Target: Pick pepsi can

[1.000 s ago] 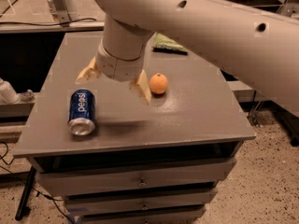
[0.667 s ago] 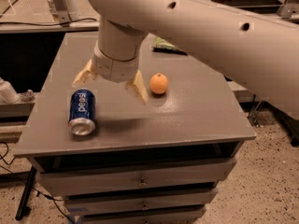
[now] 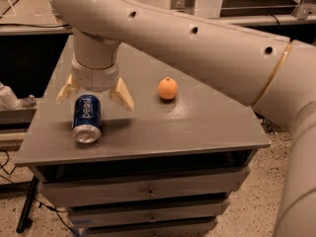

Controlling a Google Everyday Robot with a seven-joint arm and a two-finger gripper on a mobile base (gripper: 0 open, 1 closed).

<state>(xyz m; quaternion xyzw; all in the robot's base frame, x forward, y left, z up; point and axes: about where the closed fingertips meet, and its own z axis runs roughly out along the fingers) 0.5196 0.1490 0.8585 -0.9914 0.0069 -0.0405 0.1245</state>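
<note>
Lying sideways at the frame's left, your pepsi can [image 3: 87, 118] shows its silver end. The end effector [image 3: 94, 98] hangs over its upper end, tan wedge fingers [image 3: 122, 94] spread open. A round orange [image 3: 168, 88] sits apart on the smooth grey tabletop [image 3: 197, 127].

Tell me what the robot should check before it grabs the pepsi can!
1. End effector open wide: ok.
2. Pepsi can in plain view, lying on its side: ok.
3. End effector lined up over the can's far end, one finger on each side: ok.
4. Orange sits apart from the can, out of the way: ok.
5. End effector low enough to close on the can: cannot tell.
</note>
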